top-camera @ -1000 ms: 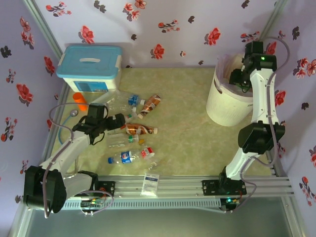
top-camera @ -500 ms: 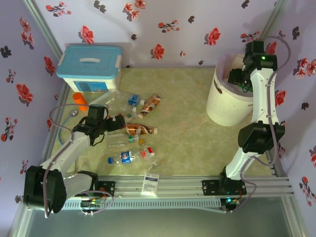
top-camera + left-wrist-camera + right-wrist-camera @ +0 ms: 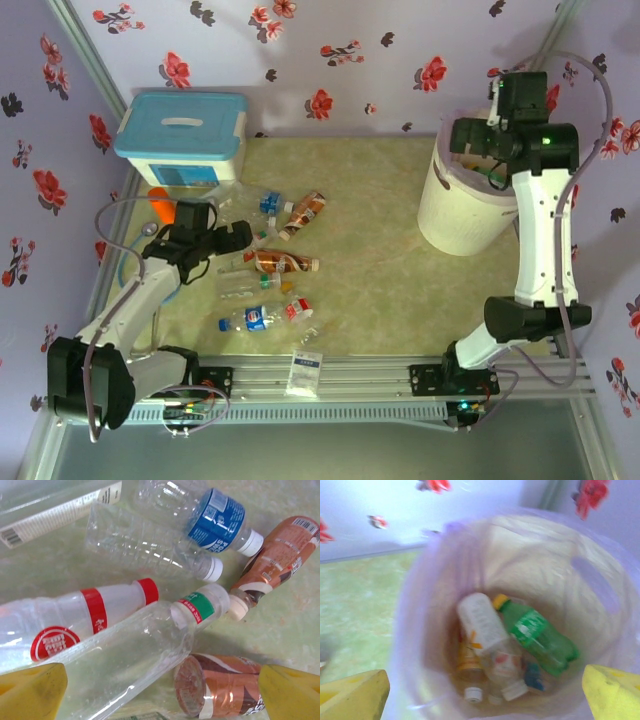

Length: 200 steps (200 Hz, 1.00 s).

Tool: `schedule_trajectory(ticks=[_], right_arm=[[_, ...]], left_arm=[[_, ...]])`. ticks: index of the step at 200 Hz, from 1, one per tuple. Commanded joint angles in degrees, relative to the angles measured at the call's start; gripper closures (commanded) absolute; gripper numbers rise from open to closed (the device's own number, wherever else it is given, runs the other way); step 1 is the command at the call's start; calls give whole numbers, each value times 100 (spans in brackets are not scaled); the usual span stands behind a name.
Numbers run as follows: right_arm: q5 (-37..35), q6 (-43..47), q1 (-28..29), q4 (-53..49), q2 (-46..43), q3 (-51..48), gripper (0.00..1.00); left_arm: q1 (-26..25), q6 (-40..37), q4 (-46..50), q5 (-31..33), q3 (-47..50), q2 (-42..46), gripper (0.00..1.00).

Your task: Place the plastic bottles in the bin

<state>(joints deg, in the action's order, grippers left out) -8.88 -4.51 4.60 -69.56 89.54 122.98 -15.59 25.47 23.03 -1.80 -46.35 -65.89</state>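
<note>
While the right gripper hangs over the bin, jaws wide, empty, left gripper spread above bottles left of it.

Pale lilac walls printed with red and dark flowers closed in the back and both sides of a mottled yellow-green tabletop, grey metal posts ran up the corners, a ribbed aluminium rail edged the near side, and soft, even light lay over everything.

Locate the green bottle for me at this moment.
In the right wrist view, the green bottle lies at the bottom of the bin, right of centre, beside a white-labelled bottle on its left.
</note>
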Motion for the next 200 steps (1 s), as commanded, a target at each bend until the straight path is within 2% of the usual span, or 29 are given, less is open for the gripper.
schedule_trajectory(ticks=[1, 25, 42, 60, 72, 87, 116, 138, 169, 188, 200], right_arm=[[380, 98, 407, 330, -173, 6, 1], [1122, 45, 808, 624, -467, -489, 1], [1527, -31, 1031, 857, -680, -1001, 1], [1451, -121, 1132, 849, -863, -1445, 1], [1261, -172, 1132, 885, -1030, -1836, 1], [1048, -181, 1131, 943, -1180, -2265, 1], [968, -244, 1130, 1020, -1259, -2803, 1], [1086, -404, 1136, 1252, -1285, -3049, 1], [1187, -524, 1131, 1477, -1198, -3141, 2], [1104, -503, 1134, 1411, -1114, -3088, 2], [1006, -458, 1135, 1341, -1107, -3081, 2]], left_arm=[[-31, -179, 220, 112, -324, -246, 3], [-114, 17, 126, 127, -558, -534, 6], [-398, -150, 351, 292, -851, -764, 7], [-1012, -264, 1178, 583, -1329, -900, 7], [-1469, -85, 1608, 830, -1450, -771, 8], [-1962, 263, 2211, 818, -1514, -444, 8], [-2866, 1478, 3772, 778, -1556, 181, 11], [-3437, 2954, 4148, 632, -999, 915, 13], [-3954, 5166, 3808, 957, 193, 2177, 12], [-3986, 6286, 2679, 1154, 1092, 2870, 10], [-3986, 6793, 2112, 1329, 1506, 3003, 10]])
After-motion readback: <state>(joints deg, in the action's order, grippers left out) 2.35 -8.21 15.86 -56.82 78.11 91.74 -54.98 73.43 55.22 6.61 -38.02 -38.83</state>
